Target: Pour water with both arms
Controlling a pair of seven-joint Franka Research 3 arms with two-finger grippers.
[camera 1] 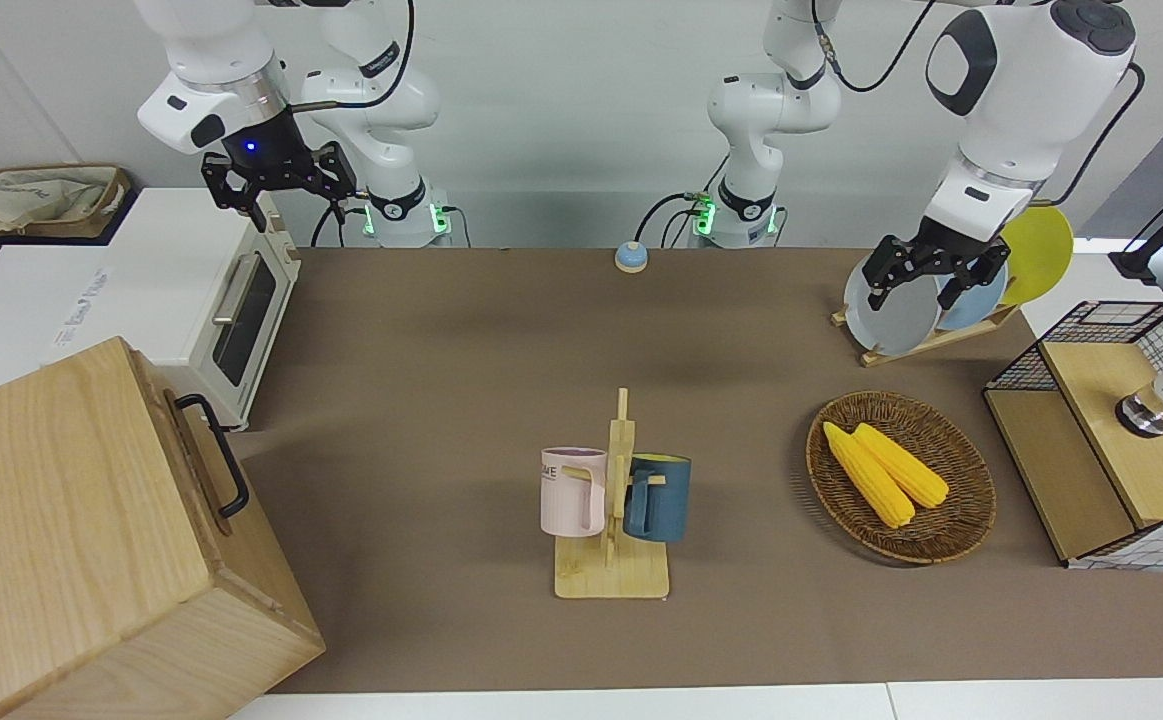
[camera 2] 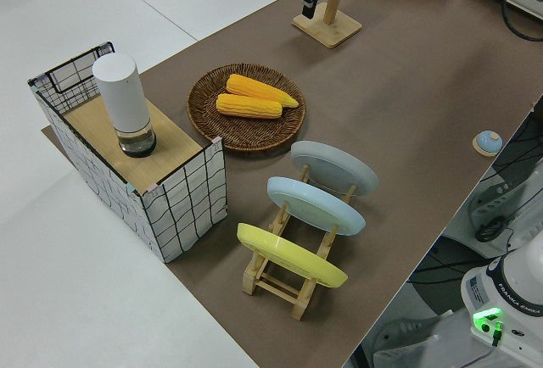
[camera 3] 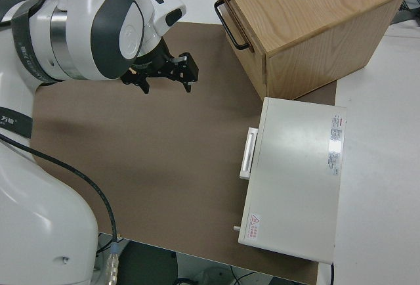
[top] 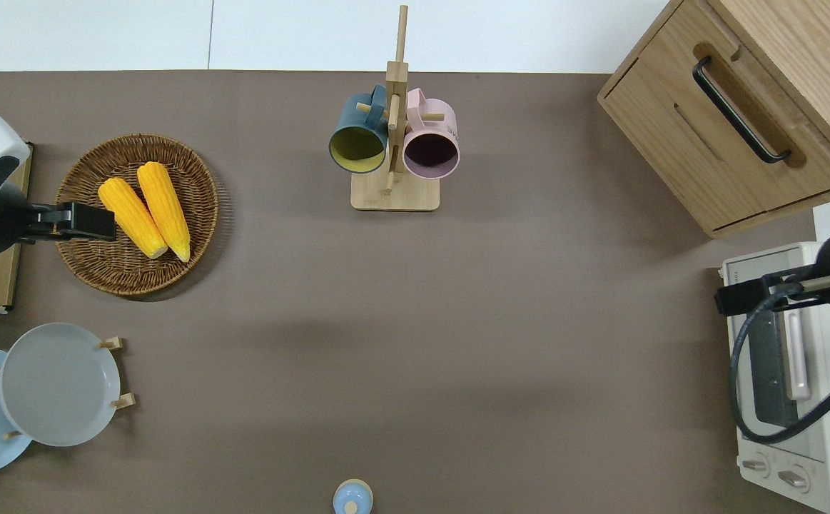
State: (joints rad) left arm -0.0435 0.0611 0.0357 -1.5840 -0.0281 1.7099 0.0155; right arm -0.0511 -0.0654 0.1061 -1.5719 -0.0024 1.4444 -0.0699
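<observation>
Judging from how things lie, the pouring has not begun: both black two-finger grippers hold nothing, fingers spread. The right gripper (camera 1: 279, 186) hangs over the brown mat beside the white toaster oven (camera 1: 203, 290); the left gripper (camera 1: 929, 270) hangs above the round wicker basket with two yellow corn cobs (top: 93, 264). The pink mug (camera 1: 573, 490) and dark blue mug (camera 1: 659, 497) hang on the wooden rack (camera 1: 613, 575), well apart from both. The next move probably calls for each arm reaching toward a mug or the white cylindrical bottle (camera 2: 125, 103).
</observation>
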